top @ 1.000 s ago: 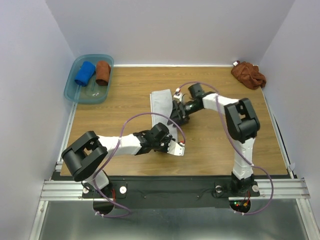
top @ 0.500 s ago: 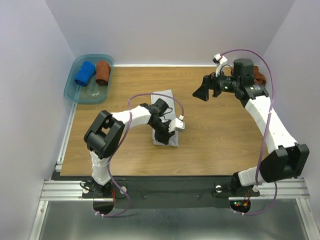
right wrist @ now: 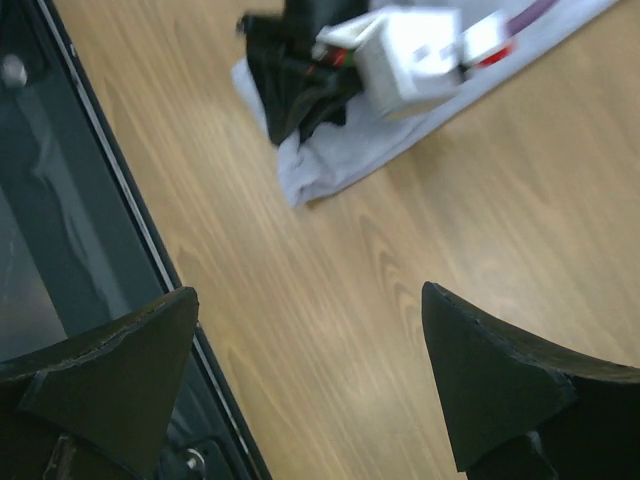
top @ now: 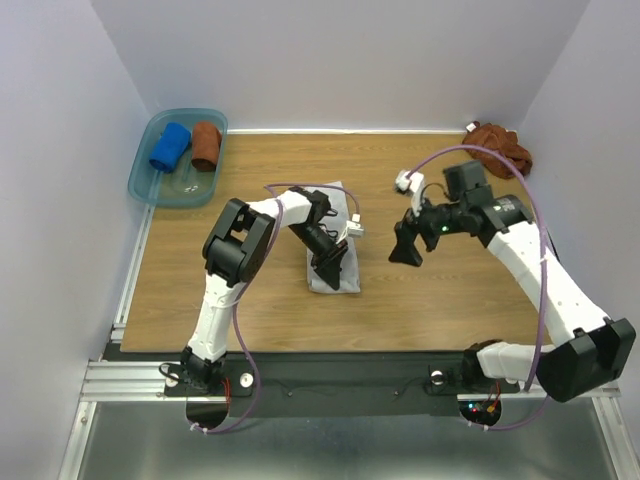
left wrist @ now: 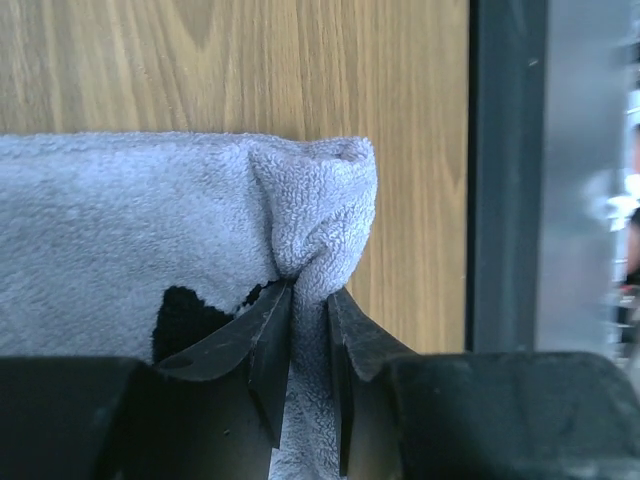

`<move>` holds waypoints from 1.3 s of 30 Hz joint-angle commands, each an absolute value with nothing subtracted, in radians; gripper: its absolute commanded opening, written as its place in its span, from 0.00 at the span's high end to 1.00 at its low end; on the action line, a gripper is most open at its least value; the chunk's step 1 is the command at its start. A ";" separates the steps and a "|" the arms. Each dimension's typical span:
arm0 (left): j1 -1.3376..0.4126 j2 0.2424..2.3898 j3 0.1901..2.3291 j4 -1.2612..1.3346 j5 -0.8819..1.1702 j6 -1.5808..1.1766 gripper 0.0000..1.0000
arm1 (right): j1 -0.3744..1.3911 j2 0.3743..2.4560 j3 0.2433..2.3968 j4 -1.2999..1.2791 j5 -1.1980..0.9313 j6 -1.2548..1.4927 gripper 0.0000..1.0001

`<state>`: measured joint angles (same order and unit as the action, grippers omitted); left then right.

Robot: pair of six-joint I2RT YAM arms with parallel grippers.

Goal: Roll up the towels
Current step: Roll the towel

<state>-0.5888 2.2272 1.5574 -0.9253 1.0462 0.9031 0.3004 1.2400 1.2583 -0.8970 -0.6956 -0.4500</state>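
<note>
Left hand seen from its wrist, with two dark fingers rising from the lower edge and nearly together. Between their tips they pinch a bunched fold of the light grey towel. The gathered corner of the cloth stands just beyond the fingertips, puckered into a rounded lump. The rest of the towel spreads flat to the left of the fingers. The wooden counter shows beyond and to the right, ending at a dark edge strip.
</note>
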 commanded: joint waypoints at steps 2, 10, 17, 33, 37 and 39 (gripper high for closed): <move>-0.580 2.348 1.607 -1.037 0.968 0.956 0.67 | 0.495 1.279 1.161 -0.777 -0.488 -0.474 0.04; -0.565 2.428 1.704 -1.112 0.971 0.966 0.66 | 0.816 1.341 0.979 -0.399 -0.167 -0.443 0.14; -0.552 2.456 1.710 -1.115 0.968 0.971 0.64 | 0.917 1.468 0.928 -0.236 -0.080 -0.506 0.18; -0.519 2.428 1.692 -1.115 0.974 0.999 0.62 | 0.942 1.666 0.876 -0.132 -0.170 -0.575 0.75; -0.500 2.367 1.661 -1.115 0.980 1.023 0.60 | 0.913 1.660 0.857 -0.149 -0.237 -0.542 0.99; -0.488 2.336 1.638 -1.115 0.986 1.035 0.58 | 0.890 1.652 0.871 -0.178 -0.311 -0.532 0.99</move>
<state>-0.5228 2.3867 1.6901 -1.1980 1.1568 0.9405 0.9161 1.6554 0.8833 -0.1516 -0.1711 -0.5606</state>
